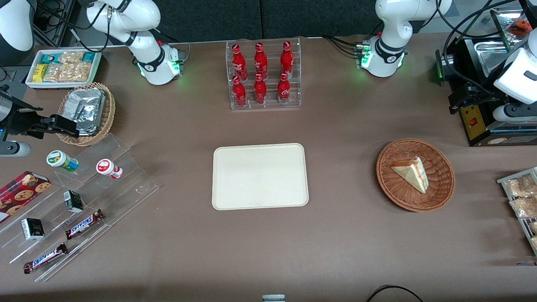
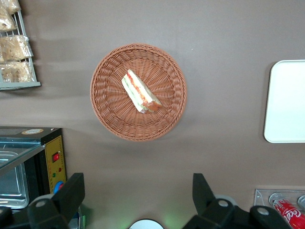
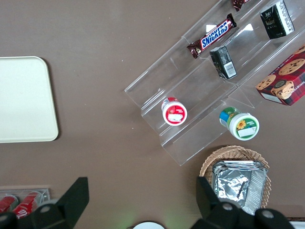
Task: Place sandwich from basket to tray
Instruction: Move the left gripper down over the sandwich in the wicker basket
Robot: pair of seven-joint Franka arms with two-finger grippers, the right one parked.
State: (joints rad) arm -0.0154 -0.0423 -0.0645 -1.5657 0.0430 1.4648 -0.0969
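sandwich [image 1: 412, 173]: lying on its side in basket [image 1: 436, 197], filling edge showing red/orange/green; nothing touching it.
basket: on worktop [image 1: 344, 235] toward my working end, well apart from tray [image 1: 260, 176].
tray: flat, mid-worktop, nearer front cam than bottle rack [image 1: 264, 75].
my claw [image 2: 138, 198]: up high over worktop, clear of basket & sandwich, fingers [image 2: 71, 193] spread wide, gripping nothing.
nearby: black appliance [image 1: 482, 113] w/ red switch beside basket; snack packets [image 1: 520, 197] at worktop edge.
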